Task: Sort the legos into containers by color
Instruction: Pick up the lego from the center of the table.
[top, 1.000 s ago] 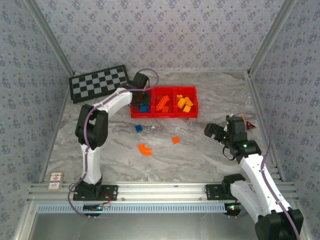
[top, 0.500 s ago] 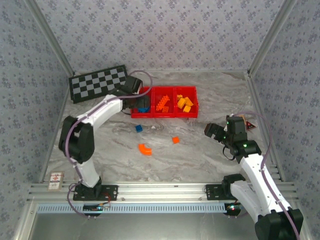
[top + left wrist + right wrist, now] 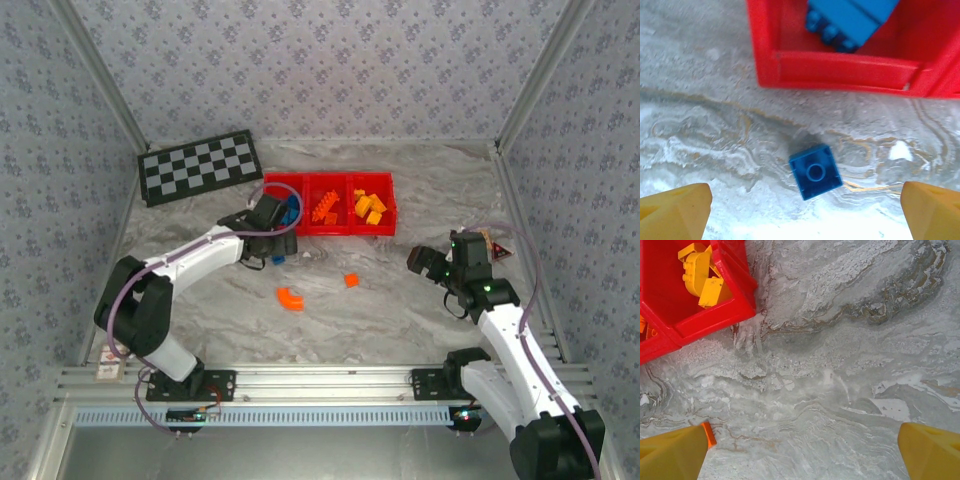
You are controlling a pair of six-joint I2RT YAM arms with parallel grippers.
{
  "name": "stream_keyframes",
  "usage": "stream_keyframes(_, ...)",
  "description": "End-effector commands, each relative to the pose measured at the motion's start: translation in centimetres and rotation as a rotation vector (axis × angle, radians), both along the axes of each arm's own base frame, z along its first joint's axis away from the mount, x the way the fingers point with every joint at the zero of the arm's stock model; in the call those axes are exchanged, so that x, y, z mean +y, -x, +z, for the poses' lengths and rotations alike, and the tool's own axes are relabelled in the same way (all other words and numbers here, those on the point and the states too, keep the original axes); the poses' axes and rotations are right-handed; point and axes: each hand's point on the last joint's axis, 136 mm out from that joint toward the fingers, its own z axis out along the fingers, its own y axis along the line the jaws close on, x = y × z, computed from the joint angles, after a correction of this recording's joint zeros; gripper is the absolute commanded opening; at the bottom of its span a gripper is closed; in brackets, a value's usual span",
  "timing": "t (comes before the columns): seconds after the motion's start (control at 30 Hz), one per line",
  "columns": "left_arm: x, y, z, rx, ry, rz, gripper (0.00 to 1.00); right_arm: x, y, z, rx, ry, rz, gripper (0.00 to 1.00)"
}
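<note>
— On the marbled table (image 3: 400, 320), what stands where, largest first?

— Containers (image 3: 345, 231): three joined red bins at the far side, with blue bricks (image 3: 850, 22) in the left, orange-red in the middle, yellow in the right. Left gripper (image 3: 803, 210): jaws spread wide, nothing held, poised above the table just before the left bin. Right gripper (image 3: 805, 452): spread wide too, empty, over bare table near the yellow bin's corner. Loose pieces: a curved orange piece (image 3: 290, 298), a blue brick (image 3: 815, 171) directly under the left gripper, a small orange brick (image 3: 351, 280).

— Step in hand?

— By my judgement, pickup of the blue brick. Next move calls for a descent, jaws squared to its slightly turned sides, then a close.

— Anything obscured?

— Left bin's contents are cut off in the wrist view. An orange sliver (image 3: 708, 433) beside the right gripper's finger (image 3: 672, 452) is mostly hidden; likely the small brick.
</note>
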Motion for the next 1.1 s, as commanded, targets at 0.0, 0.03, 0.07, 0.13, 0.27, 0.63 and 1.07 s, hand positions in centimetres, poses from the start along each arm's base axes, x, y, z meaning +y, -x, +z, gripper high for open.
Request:
stream_keyframes(0.0, 0.6, -0.2, -0.9, -0.005, 0.029, 0.136, 0.96, 0.3, 0.3, -0.6, 0.013, -0.006, 0.007, 1.0)
stream_keyframes(0.03, 0.6, -0.1, -1.3, -0.001, 0.032, 0.149, 0.95, 0.3, 0.4, -0.6, 0.012, -0.005, 0.008, 1.0)
stream_keyframes(0.07, 0.5, -0.1, -1.7, 0.002, 0.035, 0.159, 0.94, 0.2, 0.5, -0.7, 0.014, -0.001, 0.007, 1.0)
stream_keyframes(0.13, 0.2, -0.2, -2.4, 0.007, 0.042, 0.166, 0.91, 0.1, 0.6, -0.7, 0.012, 0.001, 0.005, 1.0)
stream_keyframes(0.27, -0.9, -0.3, -3.8, 0.033, 0.06, 0.153, 0.87, 0.1, 0.8, -0.8, 0.01, 0.0, 0.004, 1.0)
stream_keyframes(0.63, -1.2, -0.8, -5.3, 0.045, 0.035, 0.171, 0.76, 0.0, 0.8, -0.8, 0.011, 0.001, 0.001, 1.0)
stream_keyframes(1.07, -1.4, -1.1, -6.4, 0.062, 0.017, 0.163, 0.48, 0.0, 0.8, -0.9, 0.015, 0.003, -0.002, 1.0)
